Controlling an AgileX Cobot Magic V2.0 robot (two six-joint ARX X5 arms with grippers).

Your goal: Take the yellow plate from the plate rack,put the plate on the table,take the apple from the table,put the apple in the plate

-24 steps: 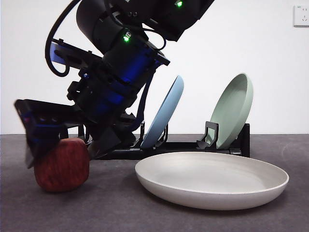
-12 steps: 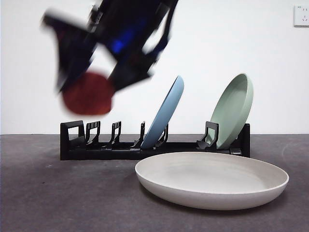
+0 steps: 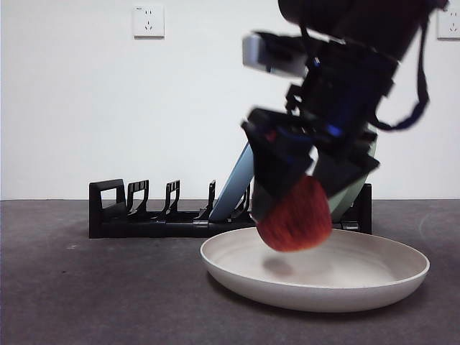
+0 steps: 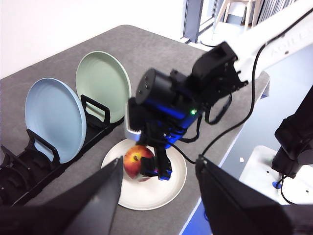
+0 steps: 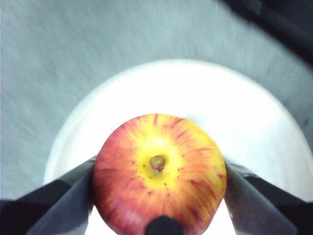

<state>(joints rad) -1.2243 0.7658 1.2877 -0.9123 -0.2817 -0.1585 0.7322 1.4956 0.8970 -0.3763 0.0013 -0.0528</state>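
The apple (image 3: pixel 294 214) hangs just above the middle of the yellow plate (image 3: pixel 374 286), pinched between the two black jaws of the right gripper (image 3: pixel 291 194), one jaw pressed to each side of the fruit. A small gap and a dark shadow on the plate's floor show the apple is not touching it. From the right wrist camera the apple (image 5: pixel 159 174) shows its stem end, yellow at the centre and red-streaked outward, with the pale plate (image 5: pixel 254 127) spread beneath. The plate lies flat on the grey table (image 3: pixel 93 295), in front of the plate rack (image 3: pixel 144 215), which holds a blue plate (image 4: pixel 55 117) and a green plate (image 4: pixel 102 83) upright in its slots. The left gripper (image 4: pixel 159 196) hangs high above the scene, its jaws half open and holding nothing. A wall socket (image 3: pixel 148 21) sits on the white wall behind.
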